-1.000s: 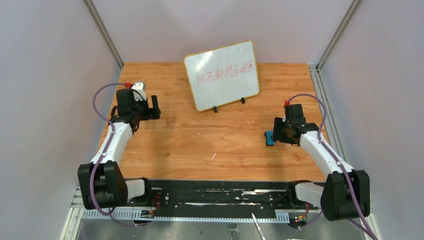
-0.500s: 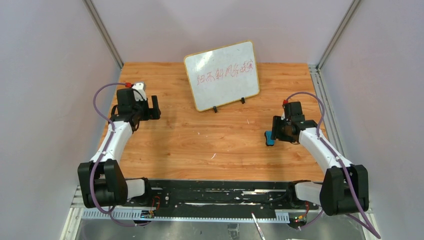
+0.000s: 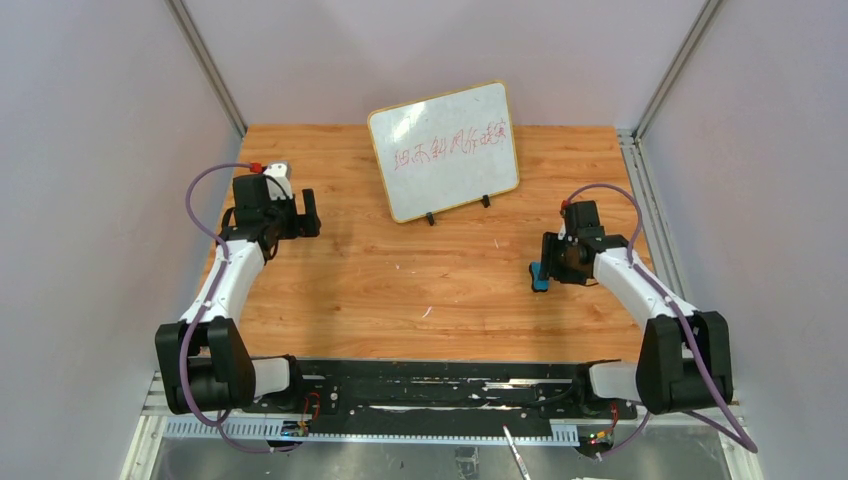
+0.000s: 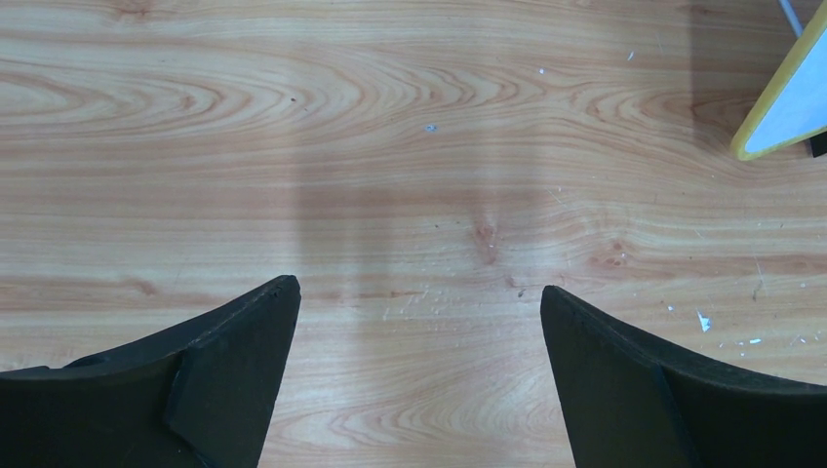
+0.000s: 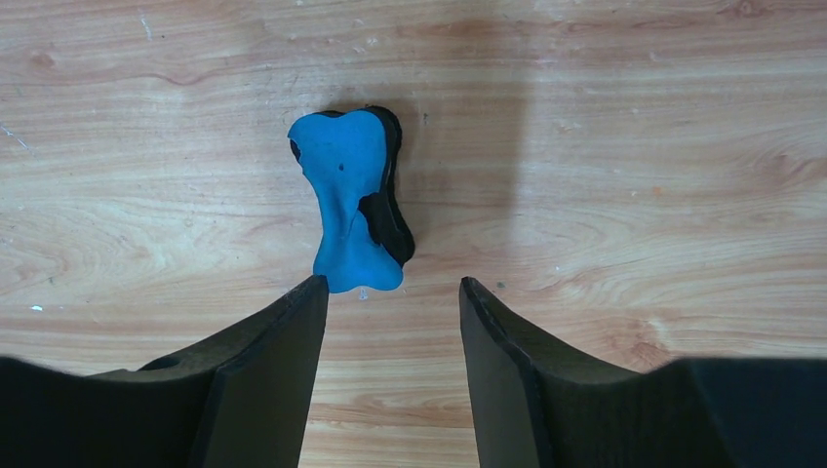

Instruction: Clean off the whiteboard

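Note:
The whiteboard (image 3: 445, 151) stands tilted at the back centre of the wooden table on two small black feet, with red handwritten marks across its middle. Its yellow-framed corner shows at the left wrist view's right edge (image 4: 792, 107). A small blue eraser (image 3: 538, 276) with a black underside lies on the table at the right; in the right wrist view (image 5: 351, 200) it lies just ahead of the fingertips. My right gripper (image 3: 545, 270) (image 5: 392, 288) is open and empty, right behind the eraser. My left gripper (image 3: 312, 214) (image 4: 417, 292) is open and empty over bare wood, left of the board.
Grey walls with metal corner posts (image 3: 212, 75) close in the table on three sides. A black rail (image 3: 440, 385) runs along the near edge between the arm bases. Small white specks (image 4: 704, 322) lie on the wood.
My right arm has moved slightly to the left, with its gripper staying by the blue eraser. The left arm and the whiteboard have not moved.

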Robot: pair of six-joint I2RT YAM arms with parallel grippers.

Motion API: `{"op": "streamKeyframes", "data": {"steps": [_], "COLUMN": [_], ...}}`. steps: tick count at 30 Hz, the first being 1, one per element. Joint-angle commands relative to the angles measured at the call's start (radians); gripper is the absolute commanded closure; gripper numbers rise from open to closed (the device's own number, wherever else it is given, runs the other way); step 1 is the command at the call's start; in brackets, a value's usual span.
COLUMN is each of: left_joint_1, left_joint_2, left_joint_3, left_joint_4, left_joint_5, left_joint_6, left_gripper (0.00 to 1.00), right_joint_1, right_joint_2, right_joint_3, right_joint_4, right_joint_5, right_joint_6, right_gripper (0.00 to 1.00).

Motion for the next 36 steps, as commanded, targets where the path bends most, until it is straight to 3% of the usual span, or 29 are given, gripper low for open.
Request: {"op": "streamKeyframes", "data": {"steps": [1,27,36], "left_joint_1": [-0.001,0.000,0.000], "left_joint_2": [-0.002,-0.017,-0.013], "left_joint_3": [0.025,0.019,0.019], "left_joint_4": [0.002,0.000,0.003], "left_joint_5": [-0.007,-0.018,-0.011], "left_joint_6": [0.011,0.007,0.004], "left_gripper": [0.02,0.02,0.02], "right_joint_1": [0.016,0.071,0.080], "right_joint_2": [0.047,0.226,0.220], "right_joint_3": [0.048,0.092,0.093], "right_joint_4": [0.001,0.003,0.001], "right_joint_5": [-0.022,-0.029,-0.022], "right_joint_6": [-0.001,-0.020,-0.020], "right_gripper": [0.47,0.51,0.66]}}
